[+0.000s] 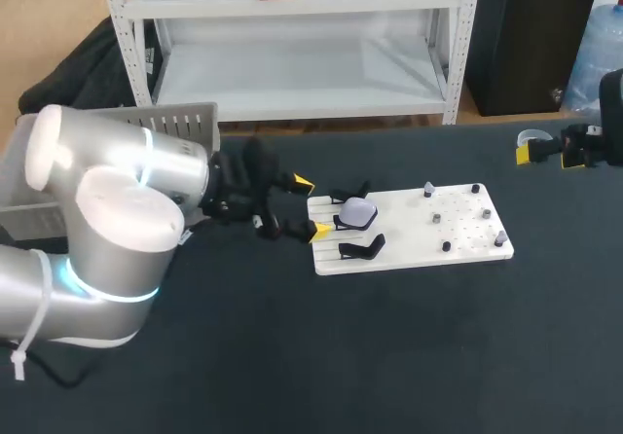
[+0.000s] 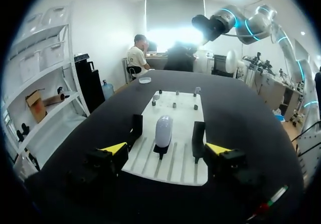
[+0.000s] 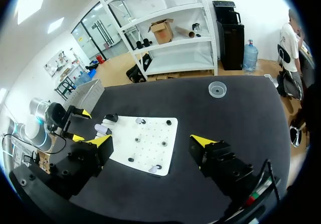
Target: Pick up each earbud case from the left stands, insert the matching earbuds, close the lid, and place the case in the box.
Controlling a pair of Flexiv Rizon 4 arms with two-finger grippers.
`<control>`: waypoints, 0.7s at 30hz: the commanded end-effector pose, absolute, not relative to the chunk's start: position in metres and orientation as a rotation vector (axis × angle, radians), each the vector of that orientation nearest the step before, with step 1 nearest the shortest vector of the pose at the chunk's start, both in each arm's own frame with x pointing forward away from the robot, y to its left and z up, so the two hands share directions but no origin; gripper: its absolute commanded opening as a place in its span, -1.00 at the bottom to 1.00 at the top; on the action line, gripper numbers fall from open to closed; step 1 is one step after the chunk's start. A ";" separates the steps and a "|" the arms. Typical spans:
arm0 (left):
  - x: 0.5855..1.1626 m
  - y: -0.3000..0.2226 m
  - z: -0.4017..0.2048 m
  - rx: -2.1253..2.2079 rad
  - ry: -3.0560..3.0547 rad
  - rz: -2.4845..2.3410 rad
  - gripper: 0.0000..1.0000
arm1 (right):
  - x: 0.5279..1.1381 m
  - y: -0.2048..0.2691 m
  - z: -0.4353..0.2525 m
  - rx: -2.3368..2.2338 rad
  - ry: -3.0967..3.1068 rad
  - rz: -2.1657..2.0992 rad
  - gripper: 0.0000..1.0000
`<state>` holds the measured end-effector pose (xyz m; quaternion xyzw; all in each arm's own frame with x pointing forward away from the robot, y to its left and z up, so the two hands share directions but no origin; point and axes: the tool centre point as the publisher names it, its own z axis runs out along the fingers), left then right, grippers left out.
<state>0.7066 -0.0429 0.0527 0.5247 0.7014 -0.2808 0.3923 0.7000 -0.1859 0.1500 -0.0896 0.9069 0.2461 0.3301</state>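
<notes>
Okay, far left first: grey slotted box (image 1: 175,123) by the tabletop's far left corner (on it or just off it, can't tell). Left arm (image 1: 107,230) comes in from the left edge. Left gripper (image 1: 311,206) hangs at the left end of the white board (image 1: 409,232) with its fingers spread wide, gripping nothing. One yellow tip sits at each side of that end.

Earbud case (image 1: 358,213), pale with its lid down, sits upright on the middle stand. In the left wrist view it is just ahead of the spread fingers and not touching them. Two bare black stands flank it, one on the far side (image 1: 350,197) and one on the near side (image 1: 362,248), all at the board's left end.

The board lies around the middle of the tabletop. Its right half carries small dark pegs (image 1: 437,218), and a couple have something white on top (too small to tell what).

Clear round dish (image 3: 217,89) sits on the tabletop near the far right corner, well apart from the board.

Right gripper (image 1: 548,154) hangs over the right edge, fingers apart and empty, well apart from the board.
</notes>
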 end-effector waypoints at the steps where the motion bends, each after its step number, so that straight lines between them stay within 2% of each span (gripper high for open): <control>1: 0.716 -0.052 0.045 1.329 1.781 -0.717 1.00 | 0.700 -0.186 0.150 -0.235 2.372 0.645 1.00; 13: 0.730 -0.066 0.037 1.360 1.783 -0.746 0.79 | 0.700 -0.186 0.150 -0.235 2.372 0.645 1.00; 14: 0.731 -0.067 0.037 1.361 1.783 -0.746 0.62 | 0.700 -0.186 0.150 -0.235 2.372 0.645 1.00; 16: 0.732 -0.070 0.036 1.370 1.776 -0.750 0.48 | 0.700 -0.186 0.150 -0.235 2.372 0.645 1.00; 18: 0.733 -0.073 0.035 1.382 1.772 -0.756 0.55 | 0.700 -0.186 0.150 -0.235 2.372 0.645 1.00; 21: 0.735 -0.076 0.033 1.389 1.764 -0.776 0.50 | 0.700 -0.186 0.150 -0.235 2.372 0.645 1.00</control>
